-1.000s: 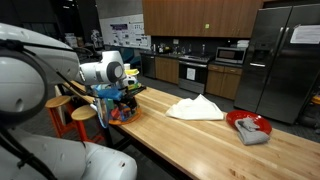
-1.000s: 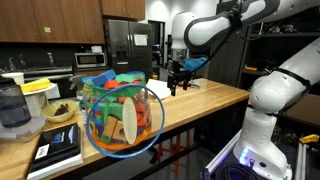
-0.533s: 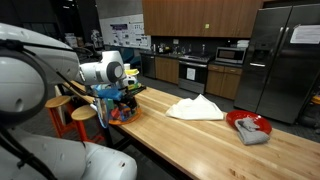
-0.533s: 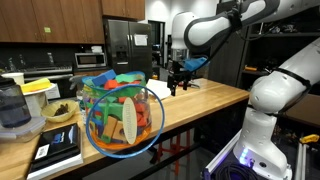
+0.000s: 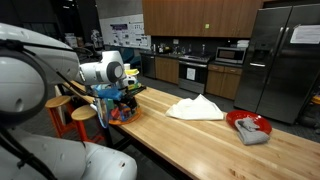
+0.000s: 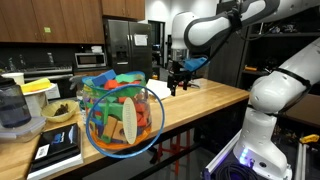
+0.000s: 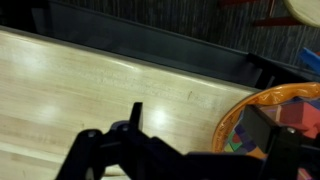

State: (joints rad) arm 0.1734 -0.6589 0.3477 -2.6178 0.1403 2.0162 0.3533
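A clear tub with an orange base and a blue rim (image 6: 120,120), full of colourful toy pieces, stands near one end of the long wooden counter (image 5: 190,135). It also shows in an exterior view (image 5: 122,113) and at the right edge of the wrist view (image 7: 262,108). My gripper (image 5: 128,97) hangs well above the counter beside the tub, fingers pointing down. It shows farther back in an exterior view (image 6: 178,90). In the wrist view my gripper (image 7: 200,135) is open and empty, with bare wood between the fingers and the right finger over the tub's base.
A white cloth (image 5: 195,108) lies mid-counter. A red plate (image 5: 262,122) with a grey rag sits farther along. Wooden stools (image 5: 85,115) stand by the counter's end. A blender (image 6: 12,108), small bowls and a black tablet (image 6: 55,148) sit near the toy tub.
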